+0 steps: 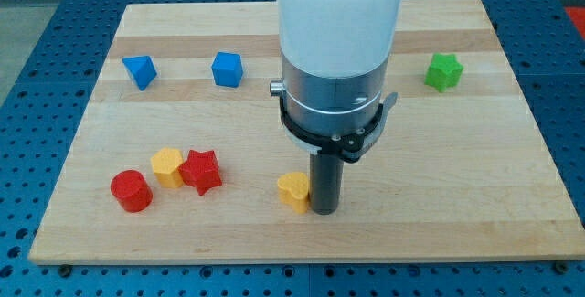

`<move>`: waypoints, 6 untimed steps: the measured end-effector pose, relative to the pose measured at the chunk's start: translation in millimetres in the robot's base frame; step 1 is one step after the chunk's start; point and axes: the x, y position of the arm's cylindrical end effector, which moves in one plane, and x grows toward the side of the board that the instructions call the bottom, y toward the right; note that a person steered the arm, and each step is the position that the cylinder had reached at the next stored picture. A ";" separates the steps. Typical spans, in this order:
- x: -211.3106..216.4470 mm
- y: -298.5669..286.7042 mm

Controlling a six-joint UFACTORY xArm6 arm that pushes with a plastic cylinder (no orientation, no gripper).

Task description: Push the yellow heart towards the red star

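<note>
The yellow heart (293, 190) lies on the wooden board at the lower middle. My tip (325, 210) stands right against the heart's right side, touching it or nearly so. The red star (201, 171) lies to the view's left of the heart, about a hundred pixels away. A yellow block (167, 165), roughly hexagonal, touches the star's left side.
A red cylinder (131, 190) sits at the lower left next to the yellow block. Two blue blocks (140, 71) (227, 68) lie at the upper left. A green star (443, 71) lies at the upper right. The board's bottom edge (292, 259) runs close below my tip.
</note>
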 end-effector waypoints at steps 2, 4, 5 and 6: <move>-5.8 3.5; -29.3 28.9; -29.7 27.1; -29.7 10.9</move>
